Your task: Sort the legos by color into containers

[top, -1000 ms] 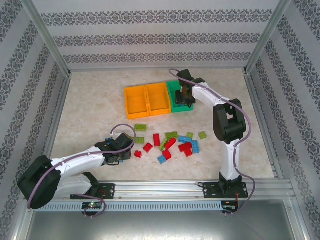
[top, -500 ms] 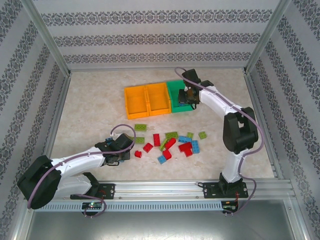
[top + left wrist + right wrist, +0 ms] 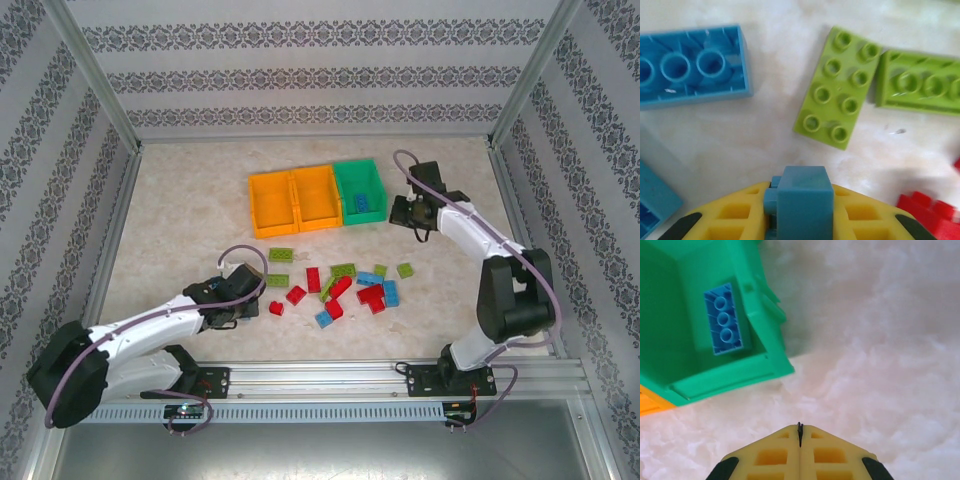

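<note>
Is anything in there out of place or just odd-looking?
One thing: a blue brick lies upside down, hollow side up, inside the green bin, so colours don't match. The other bricks lie scattered on the table, unsorted, except a blue one held in the left gripper.

upper blue brick cropped, red brick cropped
</note>
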`<act>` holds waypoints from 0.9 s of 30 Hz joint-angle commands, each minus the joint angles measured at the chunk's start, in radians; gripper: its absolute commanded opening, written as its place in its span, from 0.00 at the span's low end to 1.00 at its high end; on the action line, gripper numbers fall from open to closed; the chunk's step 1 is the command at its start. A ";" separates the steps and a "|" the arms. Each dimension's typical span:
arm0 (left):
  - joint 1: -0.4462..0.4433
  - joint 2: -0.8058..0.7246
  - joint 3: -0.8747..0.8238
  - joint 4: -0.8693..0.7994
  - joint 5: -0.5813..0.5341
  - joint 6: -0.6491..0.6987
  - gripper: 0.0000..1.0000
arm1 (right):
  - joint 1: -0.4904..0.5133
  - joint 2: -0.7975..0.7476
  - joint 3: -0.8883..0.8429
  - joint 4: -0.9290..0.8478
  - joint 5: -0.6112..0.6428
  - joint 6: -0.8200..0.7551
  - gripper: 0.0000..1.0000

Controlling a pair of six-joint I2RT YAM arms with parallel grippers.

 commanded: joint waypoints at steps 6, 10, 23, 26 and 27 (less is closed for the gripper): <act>-0.016 0.015 0.265 -0.026 -0.068 0.169 0.13 | -0.013 -0.117 -0.145 0.082 -0.005 -0.027 0.07; -0.014 0.196 0.455 0.052 -0.038 0.308 0.15 | -0.022 -0.146 -0.206 0.110 -0.012 -0.003 0.02; 0.026 0.952 1.292 0.085 0.293 0.483 0.11 | -0.022 -0.201 -0.329 0.126 -0.021 0.056 0.01; 0.055 1.118 1.483 0.039 0.342 0.437 0.10 | -0.015 -0.227 -0.346 0.115 -0.024 0.048 0.01; 0.062 1.165 1.536 0.026 0.350 0.421 0.10 | -0.011 -0.239 -0.348 0.104 -0.017 0.038 0.02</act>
